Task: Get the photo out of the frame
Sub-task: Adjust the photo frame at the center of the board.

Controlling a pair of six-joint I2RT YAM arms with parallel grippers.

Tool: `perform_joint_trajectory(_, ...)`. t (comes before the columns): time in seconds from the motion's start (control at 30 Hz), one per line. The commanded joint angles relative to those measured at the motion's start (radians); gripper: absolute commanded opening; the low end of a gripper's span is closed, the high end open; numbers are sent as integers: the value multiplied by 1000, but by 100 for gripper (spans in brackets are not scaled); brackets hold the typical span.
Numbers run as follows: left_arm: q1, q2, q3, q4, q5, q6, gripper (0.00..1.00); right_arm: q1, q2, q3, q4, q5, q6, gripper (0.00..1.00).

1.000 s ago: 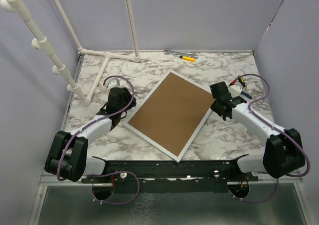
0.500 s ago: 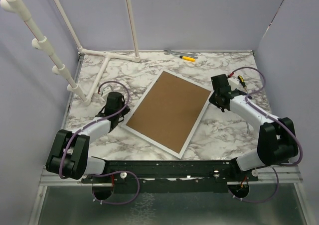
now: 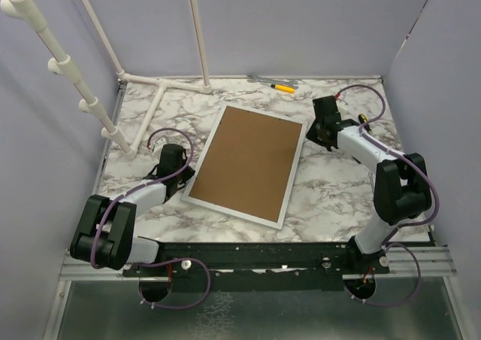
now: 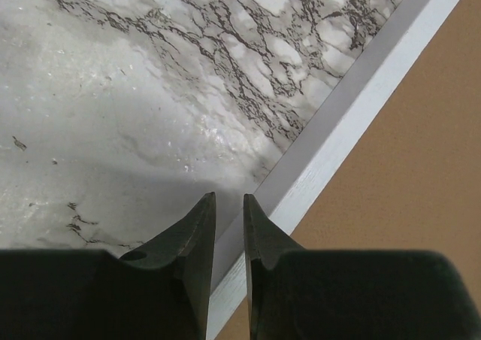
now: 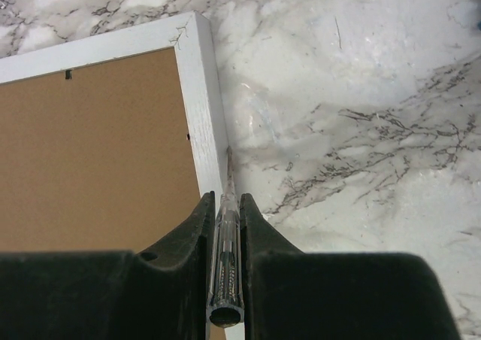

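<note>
brown fibreboard is what you see first: the frame (image 3: pixel 245 164) lies flat on the marble table (image 3: pixel 338 197) with its back turned up, about in the middle between the two arms. its long sides run from near to far, a little turned, and the white rail goes around the brown board. the photo does not show in any view, because only the back of the frame is visible.

your left gripper (image 4: pixel 229 204) is low at the frame's left long side, close to the near-left corner. its fingers are almost closed, with only a thin gap and nothing between them. in the left wrist view the tips are just over the line where the white rail meets the marble; you cannot tell from here if they touch it.

your right gripper (image 5: pixel 228 201) is at the far-right corner of the frame. its fingers are clamped on a screwdriver (image 5: pixel 226 283) with a clear handle, which points forward between them. the thin tip lies against the outer edge of the white rail, just beside the corner, and the rest of the tool is over bare marble.

at the far edge of the table lies a yellow-handled tool (image 3: pixel 283 89) with some grey ones beside it, well apart from the frame. a white pipe stand (image 3: pixel 161 88) occupies the far-left part.
</note>
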Motion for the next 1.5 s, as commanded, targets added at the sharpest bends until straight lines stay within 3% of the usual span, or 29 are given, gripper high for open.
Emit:
perform_joint_trajectory(0.0,-19,26,-18,-21,156,-8,22,2,50,65,49,-110,-25,0)
perform_joint_trajectory(0.17,-90,22,-23,-22,244,-7,18,3,76,105,40,-108,-49,1)
perform_joint_trajectory(0.3,-130,-2,-38,-24,203,-19,18,1,79,134,16,-62,-54,1)
perform_joint_trajectory(0.57,-133,-8,-1,-35,139,7,22,0,-10,98,-41,170,-35,1)
perform_joint_trajectory(0.7,-134,-38,16,-35,126,33,27,0,-66,67,-43,164,-70,1)
perform_joint_trajectory(0.83,-134,-65,40,-47,132,78,32,1,-148,-5,23,30,-154,1)
perform_joint_trajectory(1.07,-134,-160,65,-44,227,144,45,1,-236,-79,93,-358,-294,0)
perform_joint_trajectory(1.3,-180,-237,50,106,436,183,66,1,-295,-165,223,-827,-321,1)
perform_joint_trajectory(1.47,-276,-281,30,231,449,262,73,0,-306,-180,218,-981,-287,0)
